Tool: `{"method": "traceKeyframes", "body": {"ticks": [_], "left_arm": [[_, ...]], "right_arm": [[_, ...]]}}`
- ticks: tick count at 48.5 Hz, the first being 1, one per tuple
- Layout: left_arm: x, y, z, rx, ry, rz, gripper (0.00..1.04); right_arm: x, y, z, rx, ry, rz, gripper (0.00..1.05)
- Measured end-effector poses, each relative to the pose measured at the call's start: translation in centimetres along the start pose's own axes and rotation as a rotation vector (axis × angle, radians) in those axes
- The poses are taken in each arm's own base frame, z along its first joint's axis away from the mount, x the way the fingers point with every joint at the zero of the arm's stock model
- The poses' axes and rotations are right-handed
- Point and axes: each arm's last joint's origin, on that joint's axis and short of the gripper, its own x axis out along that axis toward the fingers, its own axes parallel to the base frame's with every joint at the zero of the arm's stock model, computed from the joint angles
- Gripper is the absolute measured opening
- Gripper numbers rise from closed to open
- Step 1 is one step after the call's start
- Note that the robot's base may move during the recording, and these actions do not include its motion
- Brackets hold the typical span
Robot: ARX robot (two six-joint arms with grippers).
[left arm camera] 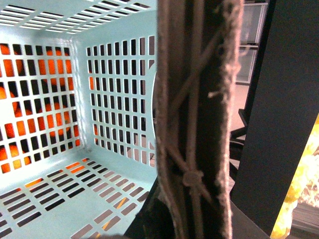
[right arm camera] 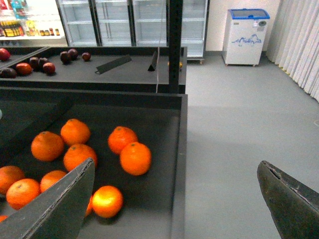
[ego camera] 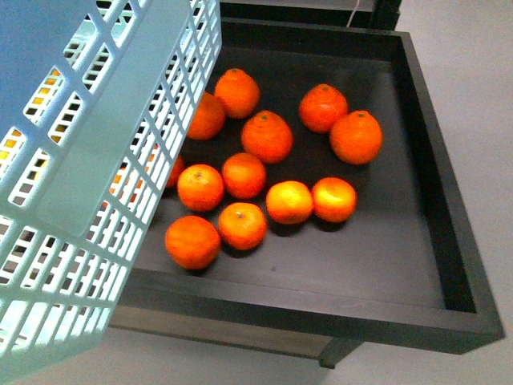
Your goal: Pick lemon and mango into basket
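Hold light turquoise slotted plastic basket [ego camera: 88,160] steady by brown zip-tied handle [left arm camera: 199,99]; left claw's grip: cannot tell. Swing spread, empty right claw [right arm camera: 177,164] off round orange tangerines [ego camera: 267,136]; lemon, mango nowhere in view.

Pale turquoise across the basket [ego camera: 72,200] at the left of the frame, cut through with a regular lattice of rectangular slots. Deep glossy orange on the tangerines [ego camera: 267,136] at centre, lighter yellow-orange on two at lower middle. Matte black for the tray [ego camera: 449,200]. Flat light grey on the floor [ego camera: 481,80] at upper right. Dull brown on the basket's handle [left arm camera: 199,59], crossed by pale zip ties [left arm camera: 192,177]. White with a blue lid on the chest freezer [right arm camera: 245,37].
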Motion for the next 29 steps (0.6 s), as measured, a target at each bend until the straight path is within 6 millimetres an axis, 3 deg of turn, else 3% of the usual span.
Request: {"method": "traceKeyframes", "body": {"ticks": [29], "left_arm": [[-0.02, -0.02, -0.01, 0.000, 0.002, -0.001, 0.05]], "right_arm": [[0.00, 0.00, 0.00, 0.000, 0.000, 0.000, 0.96]]}}
